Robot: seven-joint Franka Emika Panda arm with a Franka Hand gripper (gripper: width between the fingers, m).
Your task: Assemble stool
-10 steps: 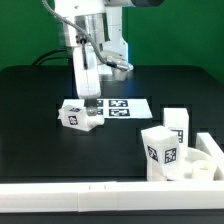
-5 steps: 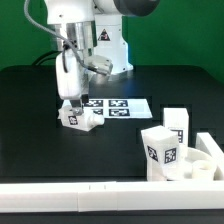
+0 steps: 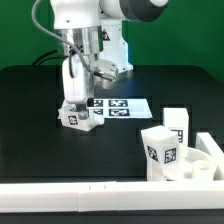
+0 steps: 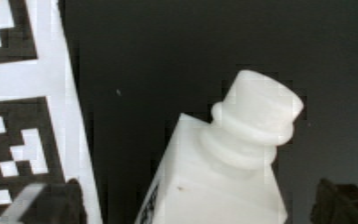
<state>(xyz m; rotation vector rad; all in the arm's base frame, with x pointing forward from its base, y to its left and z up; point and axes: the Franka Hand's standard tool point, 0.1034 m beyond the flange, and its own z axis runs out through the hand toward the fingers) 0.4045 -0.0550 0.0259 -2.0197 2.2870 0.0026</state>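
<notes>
Exterior view, mid-bench: one stool leg (image 3: 79, 118) lies on its side on the black bench (image 3: 40, 150), just beside the end of the marker board (image 3: 122, 106) toward the exterior view's left. It is white and blocky, with a black-and-white tag on the face toward the camera. The gripper (image 3: 76, 103) sits low over it, with the arm upright above. Its tips merge with the leg here, so contact is unreadable. Two more legs (image 3: 160, 148) stand upright by the round seat (image 3: 208, 165) at the exterior view's right front, well apart from the lying leg. The seat is partly hidden by the front rail. Open bench lies between the two groups. A white rail (image 3: 90, 195) runs along the front.

Wrist view: the leg (image 4: 211, 170) fills the middle, ending in a stepped round peg (image 4: 259, 110). The fingers (image 4: 23, 200) show as dark blurred tips on either side, spread apart with a gap to the leg on each side, so they are not clamped. The marker board runs alongside, cut off.
</notes>
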